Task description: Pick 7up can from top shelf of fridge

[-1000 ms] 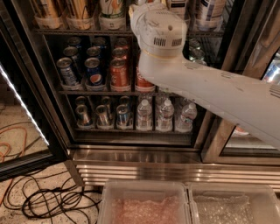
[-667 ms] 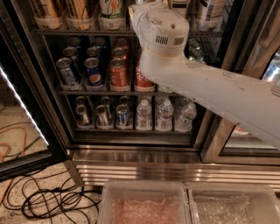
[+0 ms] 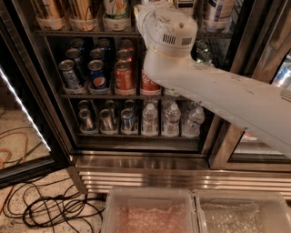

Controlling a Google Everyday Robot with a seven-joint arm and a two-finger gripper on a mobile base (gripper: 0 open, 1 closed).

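Now, gripper: it is up at the height of the top shelf (image 3: 82,32), hidden behind the round white wrist (image 3: 167,32) of the arm (image 3: 227,98). Whether it is open or closed, I cannot tell.
Change: compared with one second ago, the wrist has stayed in place; whether the fingers have moved, I cannot tell. The drinks have not moved.
7up can (image 3: 117,8): tall and white with green marks, it stands in a white cup tray (image 3: 116,23) just left of the wrist. Its top is cut off by the upper edge of the view, and it seems not lifted yet.
Meaning: this is probably the last part of the approach. A grasp cannot be confirmed.
Below the gripper: red cans (image 3: 123,75) and blue cans (image 3: 96,73) are on the next rack, with water bottles (image 3: 150,120) lower.
Farther out: the steel base of the fridge (image 3: 182,175), then black cables (image 3: 50,209) on the floor to the left and two plastic bins (image 3: 150,214) nearest to the camera.
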